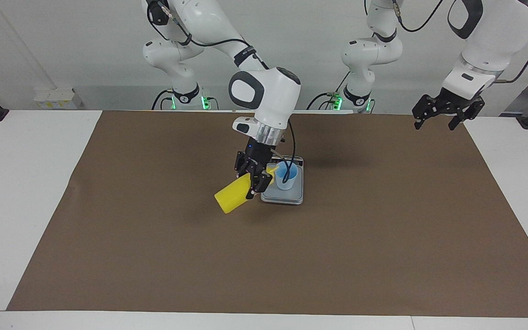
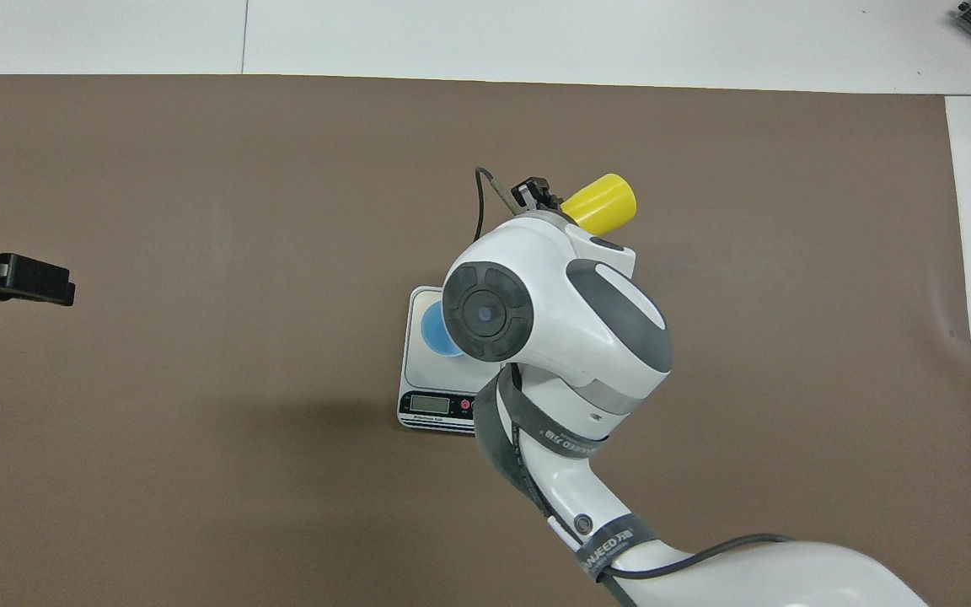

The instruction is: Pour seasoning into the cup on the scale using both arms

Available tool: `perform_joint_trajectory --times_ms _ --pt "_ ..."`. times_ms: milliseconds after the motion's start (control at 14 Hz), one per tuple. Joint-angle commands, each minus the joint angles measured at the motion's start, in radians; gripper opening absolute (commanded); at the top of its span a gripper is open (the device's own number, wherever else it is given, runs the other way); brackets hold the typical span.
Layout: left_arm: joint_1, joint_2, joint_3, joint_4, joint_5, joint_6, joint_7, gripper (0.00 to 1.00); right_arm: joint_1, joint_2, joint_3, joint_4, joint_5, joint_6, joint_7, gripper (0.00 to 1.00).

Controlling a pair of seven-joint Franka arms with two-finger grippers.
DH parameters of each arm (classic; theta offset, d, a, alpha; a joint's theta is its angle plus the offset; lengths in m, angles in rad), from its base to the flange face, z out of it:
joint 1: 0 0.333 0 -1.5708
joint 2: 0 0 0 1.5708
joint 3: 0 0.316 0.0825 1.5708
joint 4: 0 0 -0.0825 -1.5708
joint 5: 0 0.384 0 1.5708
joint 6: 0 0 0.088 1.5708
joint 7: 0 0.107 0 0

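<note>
My right gripper is shut on the yellow seasoning bottle and holds it tilted, its nozzle pointing down at the rim of the light blue cup. The cup stands on the silver-grey scale in the middle of the mat. In the overhead view the right arm covers most of the cup and part of the scale; the bottle's base sticks out past the wrist. My left gripper is open and empty, waiting in the air over the mat's edge at the left arm's end, and it also shows in the overhead view.
A brown mat covers most of the white table. A small white box stands at the table's edge near the right arm's base. The scale's display strip faces the robots.
</note>
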Motion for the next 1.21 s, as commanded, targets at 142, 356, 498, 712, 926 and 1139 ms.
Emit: perform_joint_trajectory --times_ms 142,356,498,712,926,1139 --pt "0.001 -0.005 0.003 0.010 -0.015 0.010 -0.010 1.00 0.053 0.051 -0.003 0.021 -0.225 -0.048 0.128 0.00" --pt "-0.004 0.025 0.001 0.035 -0.008 -0.024 -0.010 1.00 0.101 0.047 -0.001 0.019 -0.266 -0.117 0.145 0.00" --pt "-0.010 0.009 -0.002 0.003 -0.015 -0.015 -0.008 1.00 0.127 0.042 -0.001 0.003 -0.311 -0.151 0.149 0.00" --pt "-0.009 0.002 0.000 0.001 -0.015 -0.016 -0.010 1.00 0.141 0.045 0.000 -0.028 -0.437 -0.171 0.174 0.00" --pt "-0.010 -0.002 0.000 -0.003 -0.015 -0.021 -0.013 1.00 0.144 0.045 0.002 -0.033 -0.458 -0.163 0.186 0.00" --pt "0.000 -0.001 0.003 -0.003 -0.014 -0.016 -0.011 1.00 0.145 0.042 0.002 -0.048 -0.461 -0.159 0.211 0.00"
